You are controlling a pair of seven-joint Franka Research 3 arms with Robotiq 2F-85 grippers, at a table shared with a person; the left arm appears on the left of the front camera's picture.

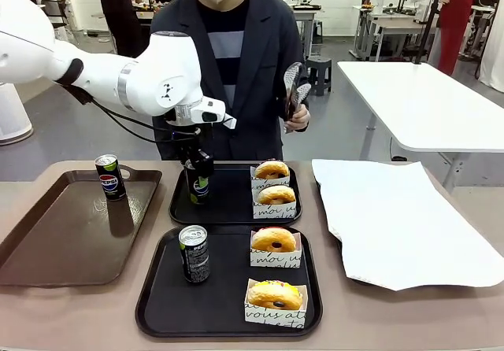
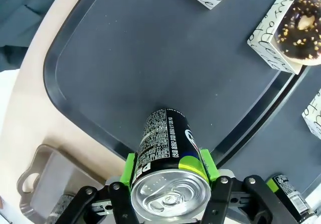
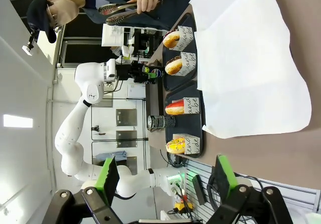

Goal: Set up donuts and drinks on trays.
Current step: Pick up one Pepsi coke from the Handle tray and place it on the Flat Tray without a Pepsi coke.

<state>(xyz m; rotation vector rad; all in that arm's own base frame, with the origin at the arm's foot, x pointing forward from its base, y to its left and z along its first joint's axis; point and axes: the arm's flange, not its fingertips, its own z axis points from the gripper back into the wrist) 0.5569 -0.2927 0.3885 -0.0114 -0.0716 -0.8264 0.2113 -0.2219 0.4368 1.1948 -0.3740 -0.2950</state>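
Note:
My left gripper [image 1: 198,179] is shut on a black Pepsi can [image 1: 199,187] at the left side of the far black tray [image 1: 232,203]; its base is at or just above the tray floor. In the left wrist view the green pads [image 2: 131,166] clamp the can [image 2: 168,148] over that tray [image 2: 150,58]. Two sleeved donuts [image 1: 272,170] [image 1: 276,195] sit on its right side. The near black tray [image 1: 228,292] holds a can [image 1: 194,253] and two donuts [image 1: 274,240] [image 1: 275,294]. My right gripper [image 3: 167,176] hangs open, holding nothing, high off the table's right side.
A long brown tray [image 1: 55,233] at the left carries one more can [image 1: 110,176]. A large white paper sheet [image 1: 402,217] covers the table's right part. The person across the table holds metal tongs [image 1: 293,87] upright above the far tray's back edge.

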